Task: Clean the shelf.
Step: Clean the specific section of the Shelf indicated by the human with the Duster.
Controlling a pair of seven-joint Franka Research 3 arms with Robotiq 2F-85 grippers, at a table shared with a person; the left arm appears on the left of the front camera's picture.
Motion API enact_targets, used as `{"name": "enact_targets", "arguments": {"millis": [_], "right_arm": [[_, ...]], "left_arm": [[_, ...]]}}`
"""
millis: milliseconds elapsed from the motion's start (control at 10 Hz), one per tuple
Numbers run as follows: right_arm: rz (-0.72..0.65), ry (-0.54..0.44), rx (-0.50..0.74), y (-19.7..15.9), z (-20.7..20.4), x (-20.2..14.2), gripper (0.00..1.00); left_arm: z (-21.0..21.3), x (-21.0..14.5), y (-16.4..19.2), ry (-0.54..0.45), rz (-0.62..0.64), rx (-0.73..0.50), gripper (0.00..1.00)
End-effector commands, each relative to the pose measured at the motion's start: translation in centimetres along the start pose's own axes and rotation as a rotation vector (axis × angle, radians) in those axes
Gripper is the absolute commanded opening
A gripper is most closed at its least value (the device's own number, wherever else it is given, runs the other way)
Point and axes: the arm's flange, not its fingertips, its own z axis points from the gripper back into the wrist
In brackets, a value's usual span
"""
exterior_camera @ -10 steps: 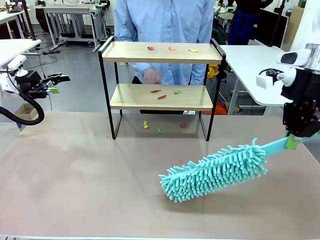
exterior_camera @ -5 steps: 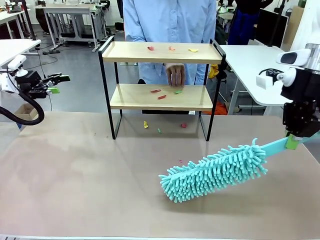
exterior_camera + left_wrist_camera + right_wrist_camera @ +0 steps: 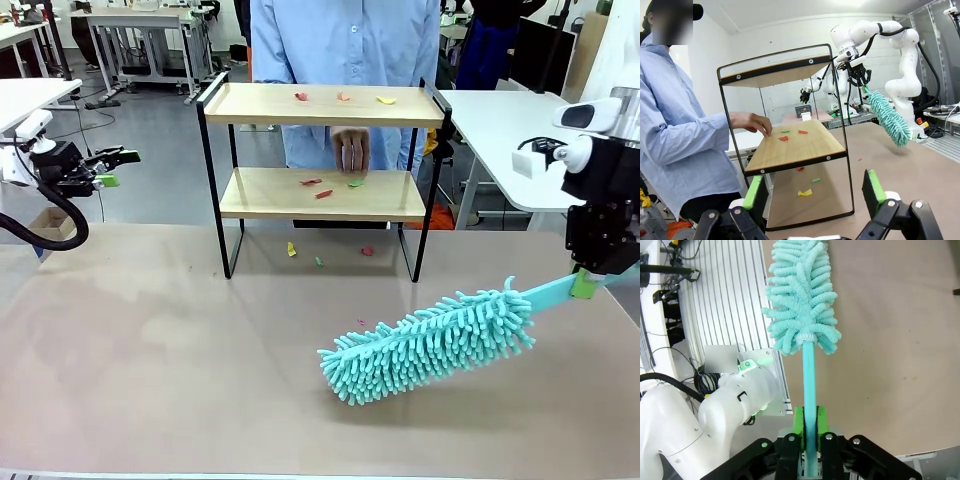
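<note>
Now only the person's hand (image 3: pixel 350 150) has moved, to mid-frame at the shelf (image 3: pixel 270 195); right hand (image 3: pixel 583 285) grips the idle duster (image 3: pixel 430 345), left hand (image 3: pixel 112 168) open, empty.

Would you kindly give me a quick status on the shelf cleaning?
Left gripper open, empty. Right gripper shut on duster. Shelf littered, both tiers. Person's hand at lower board.

A bare brown tabletop (image 3: pixel 150 380) fills the foreground. A white table (image 3: pixel 500 130) stands behind right. A person in a blue shirt (image 3: pixel 345 40) stands beyond.
</note>
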Motion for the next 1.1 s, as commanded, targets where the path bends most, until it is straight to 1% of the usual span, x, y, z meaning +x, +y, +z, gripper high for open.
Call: {"name": "enact_targets", "arguments": {"millis": [0, 400, 600, 700, 800, 1000], "right_arm": [[0.005, 0.008, -0.002, 0.1, 0.2, -0.3, 0.13], [0.0, 0.0, 0.0, 0.0, 0.0, 0.0, 0.13], [-0.109, -0.1, -0.082, 4.4, 3.1, 0.2, 0.13], [-0.212, -0.166, -0.07, 6.2, 4.6, 1.4, 0.13], [-0.368, -0.262, -0.058, 7.6, 5.4, 2.7, 0.13], [-0.569, -0.416, -0.055, 10.1, 6.3, 4.9, 0.13]], "left_arm": [[0.0, 0.2, -0.1, 0.01, -0.015, -0.009, 1.0], [0.0, 0.2, -0.1, 0.01, -0.015, -0.009, 1.0], [0.0, 0.2, -0.1, 0.01, -0.015, -0.009, 1.0], [0.0, 0.2, -0.1, 0.01, -0.015, -0.009, 1.0], [0.0, 0.2, -0.1, 0.01, -0.015, -0.009, 1.0], [0.0, 0.2, -0.1, 0.01, -0.015, -0.009, 1.0]]}}
